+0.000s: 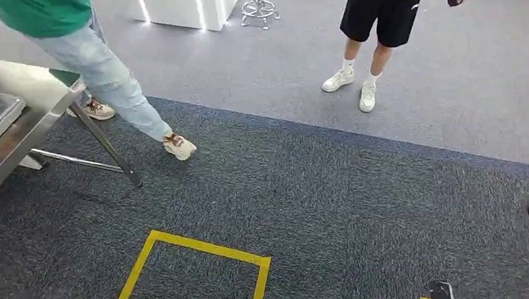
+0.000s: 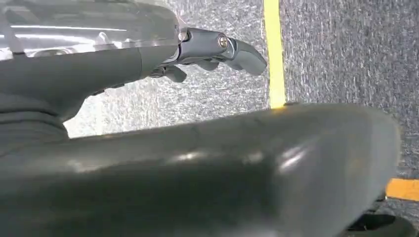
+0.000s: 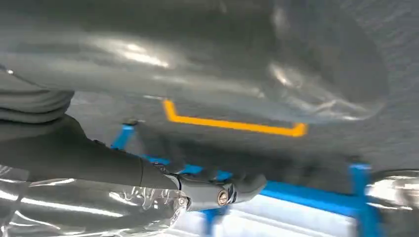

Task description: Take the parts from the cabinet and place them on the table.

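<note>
Hands: left hand [image 2: 217,49] and right hand [image 3: 217,190] are both empty.

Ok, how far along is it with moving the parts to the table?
No part is visibly placed yet. In hand: nothing in the left hand or right hand. Left: reaching the steel table at the head view's left edge.
</note>
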Controlling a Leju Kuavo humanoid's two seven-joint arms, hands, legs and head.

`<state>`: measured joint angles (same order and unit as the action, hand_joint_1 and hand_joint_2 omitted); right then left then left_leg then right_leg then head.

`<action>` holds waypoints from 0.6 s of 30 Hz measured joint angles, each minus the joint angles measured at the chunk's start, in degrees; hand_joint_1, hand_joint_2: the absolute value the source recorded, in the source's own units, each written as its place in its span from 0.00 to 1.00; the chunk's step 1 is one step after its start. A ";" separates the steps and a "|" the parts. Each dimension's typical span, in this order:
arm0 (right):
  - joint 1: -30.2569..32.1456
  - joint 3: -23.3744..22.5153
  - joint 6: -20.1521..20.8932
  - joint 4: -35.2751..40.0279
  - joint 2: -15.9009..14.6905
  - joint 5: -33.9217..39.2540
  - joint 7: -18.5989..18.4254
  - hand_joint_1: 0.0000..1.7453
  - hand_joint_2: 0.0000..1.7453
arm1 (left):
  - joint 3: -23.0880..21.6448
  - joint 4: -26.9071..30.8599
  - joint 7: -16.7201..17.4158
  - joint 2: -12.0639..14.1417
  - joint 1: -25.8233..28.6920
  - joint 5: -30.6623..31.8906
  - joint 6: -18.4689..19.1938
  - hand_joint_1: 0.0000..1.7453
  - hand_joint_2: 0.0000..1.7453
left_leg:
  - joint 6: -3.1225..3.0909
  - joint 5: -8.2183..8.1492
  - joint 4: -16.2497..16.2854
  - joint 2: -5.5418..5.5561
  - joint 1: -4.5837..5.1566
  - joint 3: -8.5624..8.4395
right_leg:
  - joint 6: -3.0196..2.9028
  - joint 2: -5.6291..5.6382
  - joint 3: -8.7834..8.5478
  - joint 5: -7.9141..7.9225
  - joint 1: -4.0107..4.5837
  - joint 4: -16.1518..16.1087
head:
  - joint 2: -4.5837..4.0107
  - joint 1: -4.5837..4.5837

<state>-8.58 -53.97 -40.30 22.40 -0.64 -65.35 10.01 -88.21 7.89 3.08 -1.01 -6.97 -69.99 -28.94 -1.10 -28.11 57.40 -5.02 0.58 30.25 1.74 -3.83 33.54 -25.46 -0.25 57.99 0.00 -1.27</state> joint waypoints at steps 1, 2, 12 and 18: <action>0.47 -0.70 0.02 -0.68 -0.19 -0.13 -0.41 0.00 0.00 | 0.28 -0.04 0.22 0.61 -0.02 -0.63 0.33 0.00 0.00 | 0.24 -0.13 -0.03 -0.43 -0.08 -0.15 | -0.32 0.61 0.12 -0.21 0.11 0.21 | 0.00 0.20; 1.22 -1.46 0.00 -1.25 -1.04 -0.15 -0.59 0.00 0.00 | 0.59 -0.04 0.26 0.66 -0.08 -1.13 0.67 0.00 0.00 | 0.49 -0.25 -0.12 -1.02 -0.14 -0.42 | -0.59 1.16 0.23 -0.29 0.22 0.23 | 0.00 0.24; 2.65 -5.90 0.00 -5.11 -3.10 -1.09 -0.74 0.00 0.00 | 6.29 -0.04 -0.13 3.76 0.69 -9.87 13.47 0.00 0.00 | 1.61 -4.21 11.76 4.66 -0.68 4.94 | -2.29 7.36 -0.05 0.29 -0.02 0.05 | 0.00 0.28; 2.86 -6.49 0.85 -6.93 -4.00 -1.90 -0.81 0.00 0.00 | 10.32 -0.09 -0.18 5.77 0.63 -13.40 19.45 0.00 0.00 | 0.00 -0.25 0.97 6.97 -0.32 0.34 | -0.53 10.51 0.73 0.57 -0.28 0.56 | 0.00 0.24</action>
<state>-5.71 -60.46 -39.45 15.47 -4.63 -67.25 9.20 -77.90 7.80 2.91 4.77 -6.34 -83.39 -9.48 -1.10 -28.37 58.38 1.95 0.26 30.58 1.22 6.68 34.26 -24.89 -0.52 58.55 0.00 -1.03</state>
